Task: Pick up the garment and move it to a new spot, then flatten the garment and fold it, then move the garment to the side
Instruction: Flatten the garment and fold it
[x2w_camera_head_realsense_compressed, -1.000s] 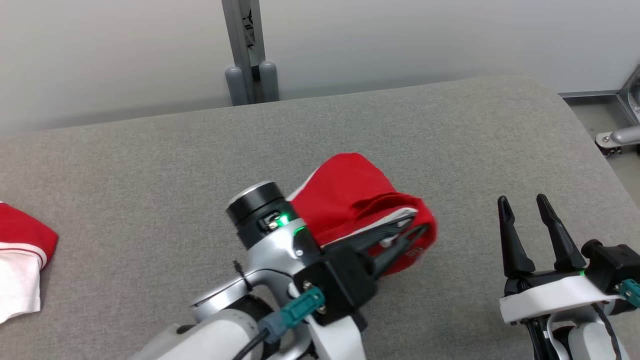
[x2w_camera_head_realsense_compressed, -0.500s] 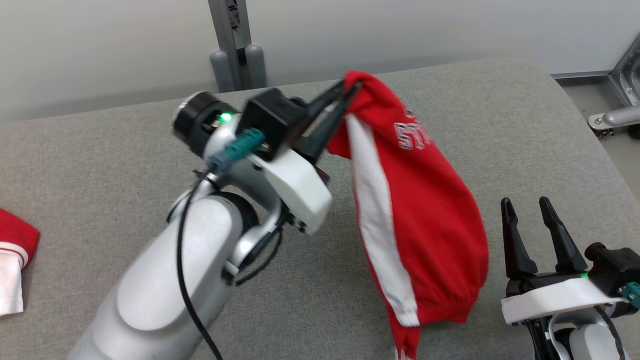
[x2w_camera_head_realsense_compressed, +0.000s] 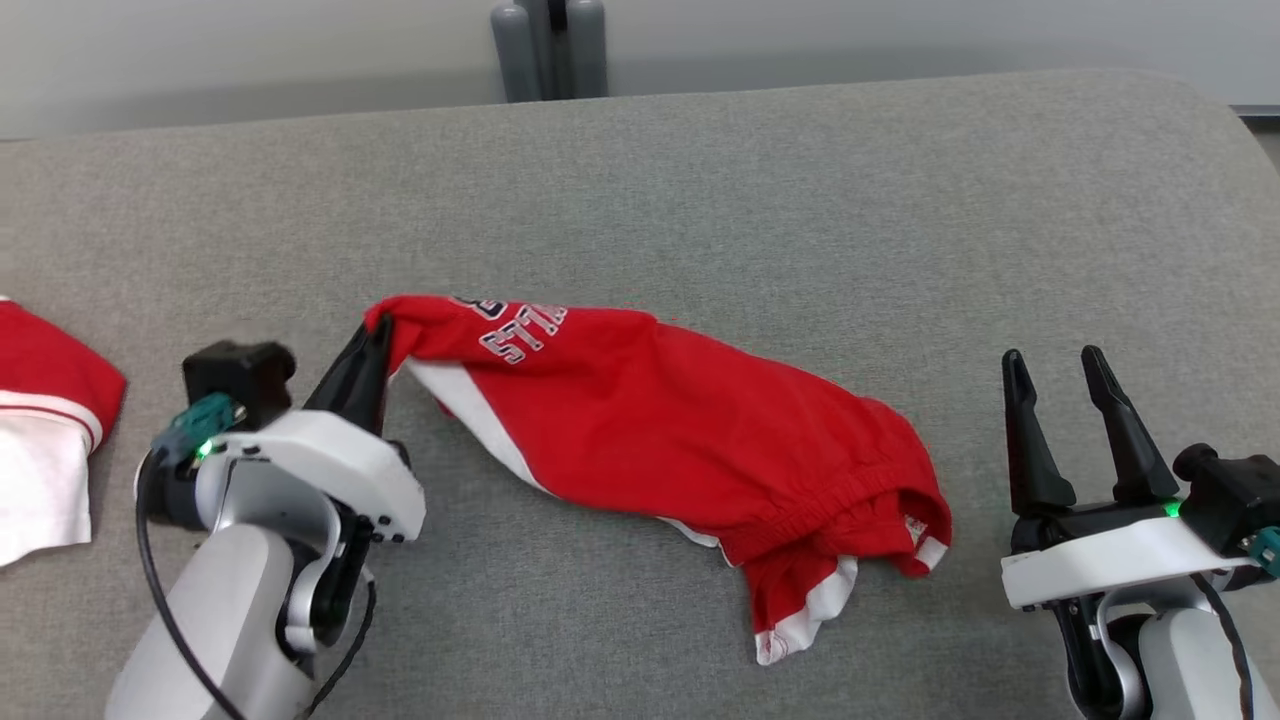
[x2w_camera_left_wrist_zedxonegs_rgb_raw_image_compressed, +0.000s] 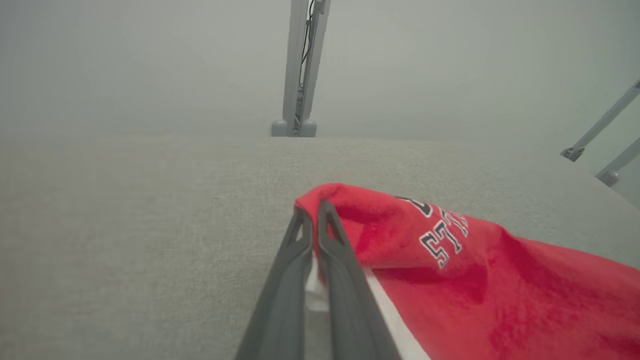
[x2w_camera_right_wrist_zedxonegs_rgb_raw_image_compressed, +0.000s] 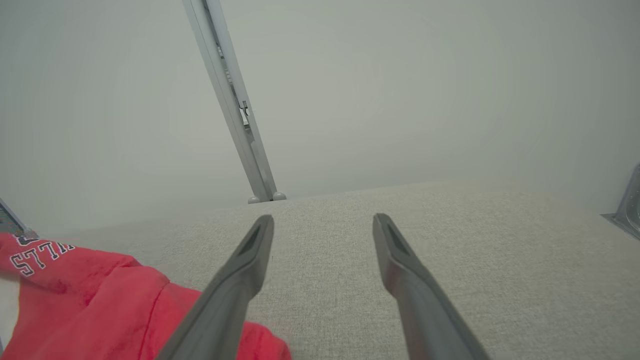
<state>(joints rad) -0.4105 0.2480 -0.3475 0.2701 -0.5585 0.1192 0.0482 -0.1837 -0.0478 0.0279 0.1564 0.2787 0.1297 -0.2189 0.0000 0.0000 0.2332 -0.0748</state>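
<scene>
The garment (x2w_camera_head_realsense_compressed: 660, 430) is a pair of red shorts with white side stripes and printed letters, stretched out across the grey cushion (x2w_camera_head_realsense_compressed: 760, 190) from centre left to lower right. My left gripper (x2w_camera_head_realsense_compressed: 374, 338) is shut on its left end, where the fabric (x2w_camera_left_wrist_zedxonegs_rgb_raw_image_compressed: 380, 225) bunches around the fingertips. My right gripper (x2w_camera_head_realsense_compressed: 1052, 362) stands open at the lower right, just right of the garment's waistband end, with nothing between its fingers (x2w_camera_right_wrist_zedxonegs_rgb_raw_image_compressed: 240, 270). The red cloth (x2w_camera_right_wrist_zedxonegs_rgb_raw_image_compressed: 90, 305) lies to that gripper's left.
Another red and white piece of clothing (x2w_camera_head_realsense_compressed: 45, 420) lies at the cushion's left edge. A grey metal post (x2w_camera_head_realsense_compressed: 548, 45) stands behind the cushion's far edge. Metal frame parts (x2w_camera_left_wrist_zedxonegs_rgb_raw_image_compressed: 600, 140) show beyond the right side.
My left gripper has carried the garment up off the cushion, then down to the left, so it now lies spread out. The head camera has shifted. My right gripper has stayed open and moved a little.
</scene>
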